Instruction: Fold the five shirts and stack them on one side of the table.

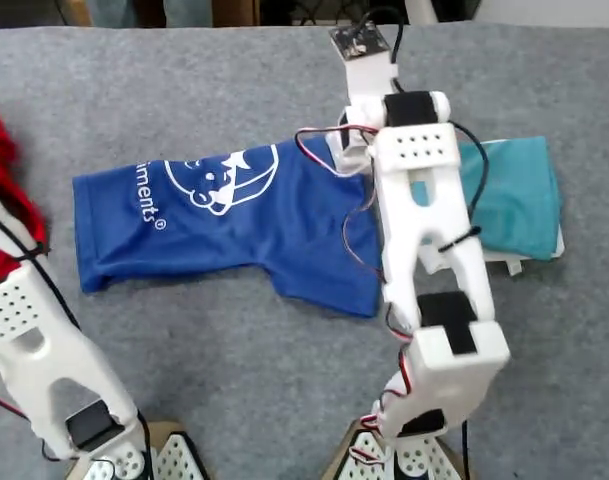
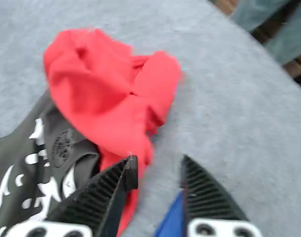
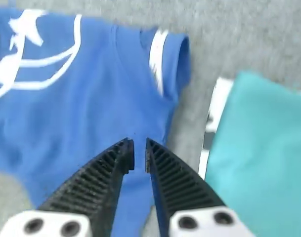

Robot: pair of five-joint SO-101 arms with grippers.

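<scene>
Left arm hovers high, left gripper [image 2: 157, 170] partly open, the crumpled red shirt [image 2: 110, 94] just ahead; its wrist view reveals a black shirt [image 2: 21, 163] underneath. Right arm stretches far out, right gripper [image 3: 139, 153] narrowed to a slit over the blue shirt [image 3: 81, 113], folded teal shirt [image 3: 259, 148] beside.

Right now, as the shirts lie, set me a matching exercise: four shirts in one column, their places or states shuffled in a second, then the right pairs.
Column one
1. blue shirt
2. teal shirt
3. red shirt
4. black shirt

Column two
A. folded, on the right side of the table
B. crumpled in a heap
C. laid out mid-table, print up
D. partly under another shirt

Pairs: 1-C, 2-A, 3-B, 4-D
</scene>
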